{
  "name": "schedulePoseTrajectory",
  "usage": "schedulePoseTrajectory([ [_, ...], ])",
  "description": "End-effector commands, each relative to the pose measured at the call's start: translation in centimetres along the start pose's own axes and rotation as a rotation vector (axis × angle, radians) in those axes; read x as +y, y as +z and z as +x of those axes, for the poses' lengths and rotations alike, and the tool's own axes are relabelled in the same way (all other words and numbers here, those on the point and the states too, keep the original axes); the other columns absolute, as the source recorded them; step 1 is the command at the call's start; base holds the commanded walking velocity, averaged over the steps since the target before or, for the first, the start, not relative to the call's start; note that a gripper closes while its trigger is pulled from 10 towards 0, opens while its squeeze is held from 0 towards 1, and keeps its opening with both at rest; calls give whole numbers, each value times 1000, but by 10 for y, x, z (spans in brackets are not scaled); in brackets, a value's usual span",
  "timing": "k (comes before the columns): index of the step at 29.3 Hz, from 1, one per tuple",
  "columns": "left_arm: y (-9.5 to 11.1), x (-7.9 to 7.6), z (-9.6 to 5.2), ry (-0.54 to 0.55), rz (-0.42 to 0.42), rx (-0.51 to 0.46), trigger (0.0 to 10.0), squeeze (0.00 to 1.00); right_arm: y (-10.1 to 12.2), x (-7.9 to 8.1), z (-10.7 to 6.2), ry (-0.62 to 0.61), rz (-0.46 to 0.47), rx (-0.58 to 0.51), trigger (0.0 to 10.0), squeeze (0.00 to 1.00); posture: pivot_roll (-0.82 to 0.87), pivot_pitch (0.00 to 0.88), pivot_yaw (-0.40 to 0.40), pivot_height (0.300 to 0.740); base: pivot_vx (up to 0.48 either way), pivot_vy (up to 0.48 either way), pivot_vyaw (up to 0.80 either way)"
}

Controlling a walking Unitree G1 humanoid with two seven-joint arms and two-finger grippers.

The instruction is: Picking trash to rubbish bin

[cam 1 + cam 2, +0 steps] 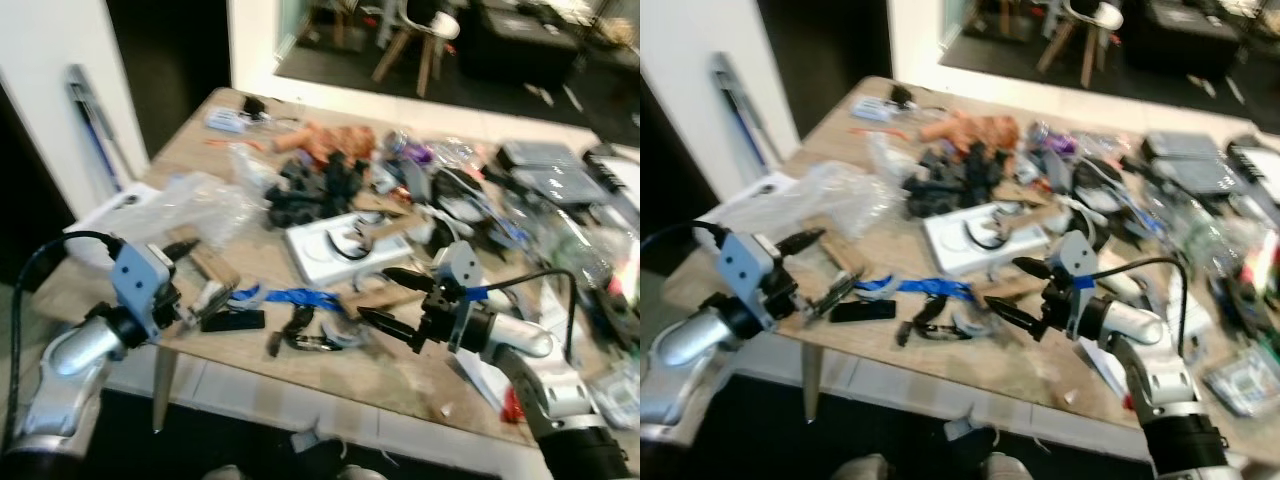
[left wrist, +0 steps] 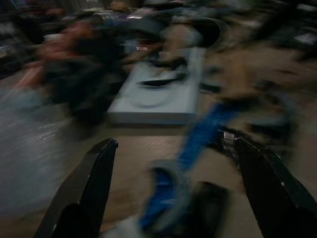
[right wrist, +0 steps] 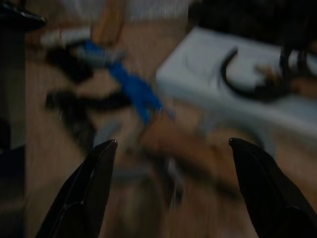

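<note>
A wooden table (image 1: 250, 260) is littered with trash. A blue strip (image 1: 297, 297) lies near its front edge, with a small black block (image 1: 232, 320) and a black tangle (image 1: 300, 330) beside it. My left gripper (image 1: 195, 272) is open at the table's front left, just left of the blue strip (image 2: 198, 139), which runs between its fingers (image 2: 84, 188) in the left wrist view. My right gripper (image 1: 375, 295) is open over a brown cardboard piece (image 3: 193, 153) right of the strip, holding nothing. A white tray (image 1: 335, 250) sits behind both.
A crumpled clear plastic bag (image 1: 195, 205) lies at the left, behind my left gripper. Black parts (image 1: 310, 190), an orange item (image 1: 335, 140) and bottles crowd the middle and back. Boxes and packets (image 1: 560, 180) cover the right side. Chairs (image 1: 420, 40) stand beyond the table.
</note>
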State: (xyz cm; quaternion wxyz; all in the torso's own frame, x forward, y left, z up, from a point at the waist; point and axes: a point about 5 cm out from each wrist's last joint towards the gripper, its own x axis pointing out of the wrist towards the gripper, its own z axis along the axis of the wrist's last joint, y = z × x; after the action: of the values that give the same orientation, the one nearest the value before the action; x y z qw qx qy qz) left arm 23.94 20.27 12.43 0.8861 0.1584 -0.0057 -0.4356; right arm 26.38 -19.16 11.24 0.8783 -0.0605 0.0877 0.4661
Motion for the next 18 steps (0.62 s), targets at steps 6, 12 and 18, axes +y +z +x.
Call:
schedulePoseTrajectory([
  [6, 2, -7, -11, -126, 65, 140, 10000, 0, 4, 11, -11, 117, 18, 40, 10000, 0, -5, 0, -49, 740, 0, 0, 0],
  [12, 1, -8, -16, -175, 124, 241, 10000, 0, 4, 11, -17, 146, 25, 72, 10000, 0, -5, 0, -49, 740, 0, 0, 0],
  [18, 0, -4, -11, -166, 185, 293, 10000, 0, 4, 12, -18, 155, 24, 91, 10000, 0, -5, 0, -48, 740, 0, 0, 0],
])
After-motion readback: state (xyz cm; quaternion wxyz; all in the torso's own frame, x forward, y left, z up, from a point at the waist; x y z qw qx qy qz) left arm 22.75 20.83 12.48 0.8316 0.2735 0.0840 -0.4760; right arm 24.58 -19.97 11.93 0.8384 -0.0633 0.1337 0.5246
